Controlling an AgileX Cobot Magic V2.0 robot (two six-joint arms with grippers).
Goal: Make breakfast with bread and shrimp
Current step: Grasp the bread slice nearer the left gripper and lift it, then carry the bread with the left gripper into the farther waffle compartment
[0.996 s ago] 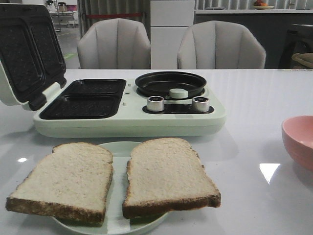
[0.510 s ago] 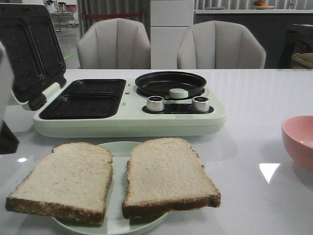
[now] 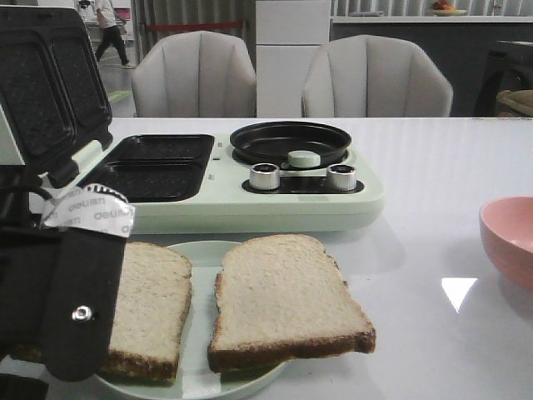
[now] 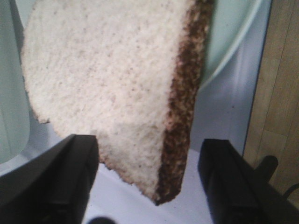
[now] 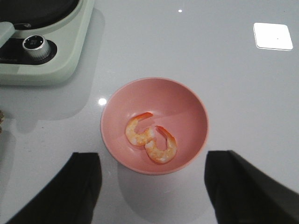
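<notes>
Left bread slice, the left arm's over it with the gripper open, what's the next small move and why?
Probably lower the left gripper until its open fingers straddle the near corner of the left bread slice, then close. In the wrist view that corner sits between them, ungripped, and the sandwich maker stands open with bare plates.

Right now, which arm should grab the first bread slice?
Left. Its pincer is open, jaws straddling the crust corner of the left bread slice on the plate. The right pincer, also open, hangs above the pink bowl of shrimp, away from the bread.
</notes>
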